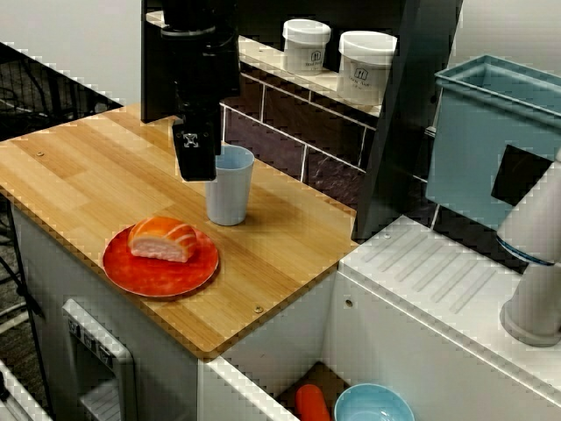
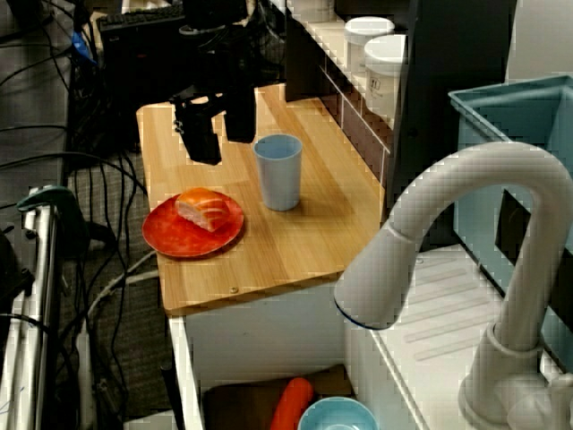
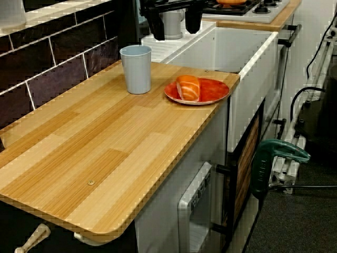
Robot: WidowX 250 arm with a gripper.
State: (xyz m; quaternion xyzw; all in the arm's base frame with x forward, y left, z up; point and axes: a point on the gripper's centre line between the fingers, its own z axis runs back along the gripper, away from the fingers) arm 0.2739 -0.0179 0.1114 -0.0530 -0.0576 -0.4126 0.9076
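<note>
Fingers (image 2: 204, 139) of the gripper (image 2: 222, 125) hang spread and empty, pointing straight down above the surface (image 1: 79, 175). They seem to sit between the blue cup (image 1: 230, 186) and the orange plate (image 1: 123, 267) with its salmon piece (image 1: 162, 239), touching neither. Approach stage, I judge; closing on either calls for a descent first.

Seen lengthwise, broad bare wood is left on the counter (image 3: 105, 153); its far end is taken up by the cup (image 3: 136, 69) and the plate (image 3: 213, 90) with salmon (image 3: 188, 87), only a narrow gap being left between them; the rear is closed by the tiled wall (image 3: 52, 58); overhead room there is occupied by the gripper (image 3: 174, 23).
</note>
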